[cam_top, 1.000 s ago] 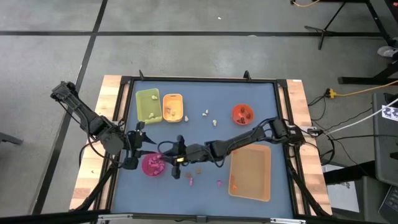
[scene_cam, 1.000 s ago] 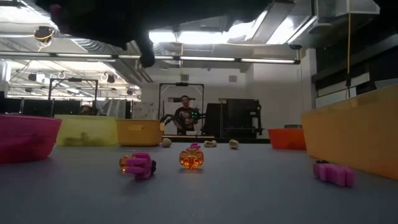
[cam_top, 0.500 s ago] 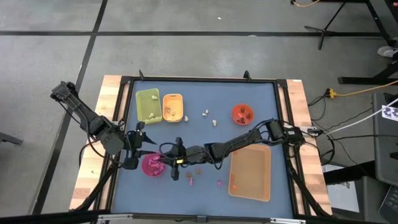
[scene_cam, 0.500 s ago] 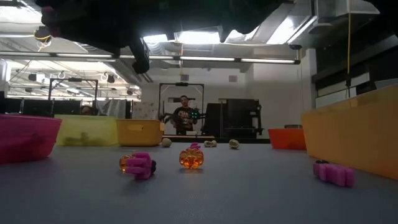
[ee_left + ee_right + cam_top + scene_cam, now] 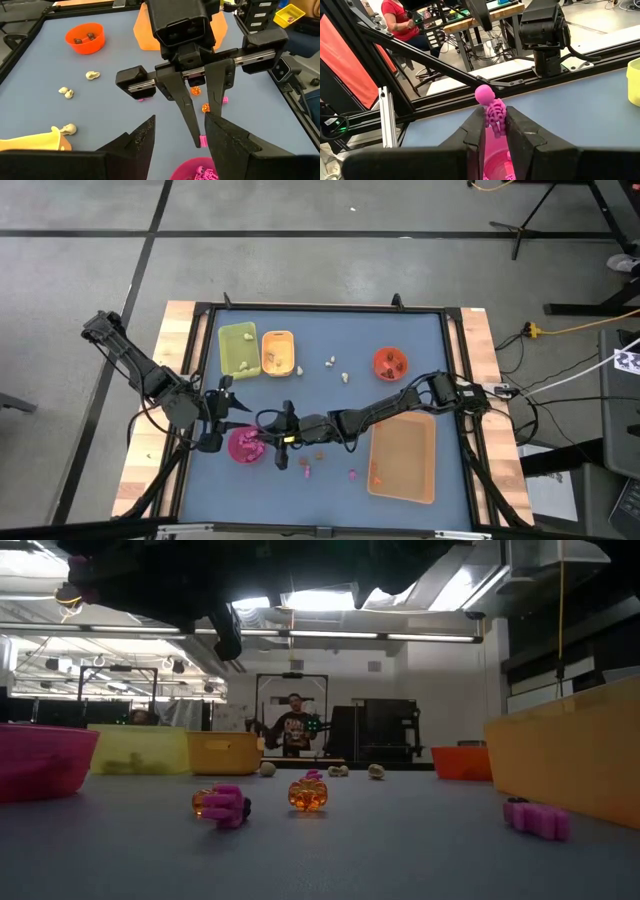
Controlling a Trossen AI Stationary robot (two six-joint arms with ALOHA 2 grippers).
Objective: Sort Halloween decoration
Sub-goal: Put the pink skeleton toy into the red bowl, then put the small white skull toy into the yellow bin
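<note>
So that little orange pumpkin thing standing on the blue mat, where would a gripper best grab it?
Probably from straight above, fingers closing on its two rounded sides. In the low view the orange pumpkin stands upright with a small pink piece behind it, and its widest part is mid-body. The mat right around it is bare, with the nearest trinket standing apart from it, so fingers could drop on either side.

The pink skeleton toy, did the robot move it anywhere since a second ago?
No. The right gripper, shut on the pink skeleton, still hangs over the pink bowl. The left gripper stayed open beside the bowl. The trinkets on the table did not move.
</note>
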